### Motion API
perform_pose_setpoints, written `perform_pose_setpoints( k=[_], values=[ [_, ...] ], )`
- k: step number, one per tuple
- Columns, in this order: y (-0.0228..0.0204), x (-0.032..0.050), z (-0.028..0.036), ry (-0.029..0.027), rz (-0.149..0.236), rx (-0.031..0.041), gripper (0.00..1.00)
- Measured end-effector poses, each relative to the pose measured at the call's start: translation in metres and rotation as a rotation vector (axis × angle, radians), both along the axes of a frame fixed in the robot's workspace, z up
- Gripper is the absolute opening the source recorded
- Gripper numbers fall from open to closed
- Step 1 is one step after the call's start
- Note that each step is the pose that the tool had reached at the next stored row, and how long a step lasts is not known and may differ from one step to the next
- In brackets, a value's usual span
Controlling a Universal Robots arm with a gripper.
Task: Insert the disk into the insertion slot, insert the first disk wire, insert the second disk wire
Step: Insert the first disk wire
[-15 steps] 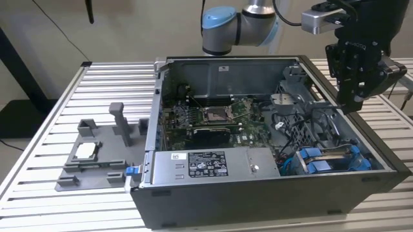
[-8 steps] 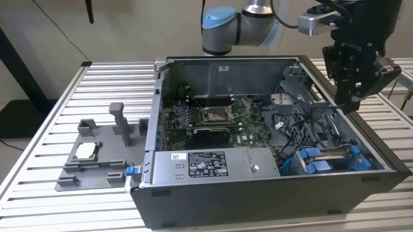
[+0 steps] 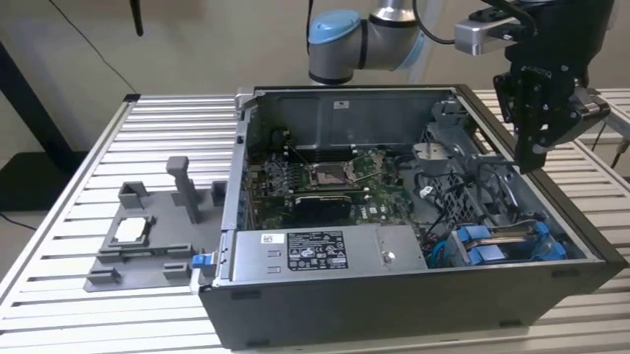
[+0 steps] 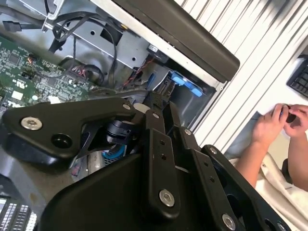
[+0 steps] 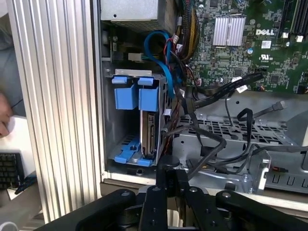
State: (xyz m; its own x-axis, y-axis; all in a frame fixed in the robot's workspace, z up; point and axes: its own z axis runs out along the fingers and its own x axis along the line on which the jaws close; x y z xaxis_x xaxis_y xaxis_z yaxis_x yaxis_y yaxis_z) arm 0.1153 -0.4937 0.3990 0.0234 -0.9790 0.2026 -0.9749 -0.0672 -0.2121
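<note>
Right now my arm [image 3: 344,37] reaches in from beyond the far wall of the computer case [image 3: 394,302]. The wrist is turned down, so my gripper [image 3: 532,164] hangs tip-first and slightly tilted over the case's side wall on the exterior view's right, clear of everything inside. The fingertips are nearly together, and I can make out nothing between them.

The disk [image 3: 509,233] sits in its blue carrier inside the insertion slot [image 3: 443,254], at the near corner of the case on that same side. In the first wrist view it stands on edge in the insertion slot [image 5: 108,120], so I see only the narrow end of the disk [image 5: 149,134].

Dark cables [image 5: 211,144] loop through the case between the slot and the motherboard [image 3: 325,184]. I cannot tell whether any of them reaches the disk. My own black linkage covers much of both wrist views. Beside the case, past the slatted counter [image 3: 177,147], a person's hands [image 4: 284,120] are cut off at the picture's edge, near a keyboard [image 4: 301,79].
</note>
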Motion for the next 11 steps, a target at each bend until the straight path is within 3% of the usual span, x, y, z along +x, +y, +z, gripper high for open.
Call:
perform_pose_setpoints(
  k=[3, 11],
  values=[
    [-0.0038, 0.0003, -0.0005, 0.0065, -0.001, 0.0001, 0.2],
    [-0.0227, 0.0007, -0.0026, 0.0203, -0.005, 0.0001, 0.2]
  ],
)
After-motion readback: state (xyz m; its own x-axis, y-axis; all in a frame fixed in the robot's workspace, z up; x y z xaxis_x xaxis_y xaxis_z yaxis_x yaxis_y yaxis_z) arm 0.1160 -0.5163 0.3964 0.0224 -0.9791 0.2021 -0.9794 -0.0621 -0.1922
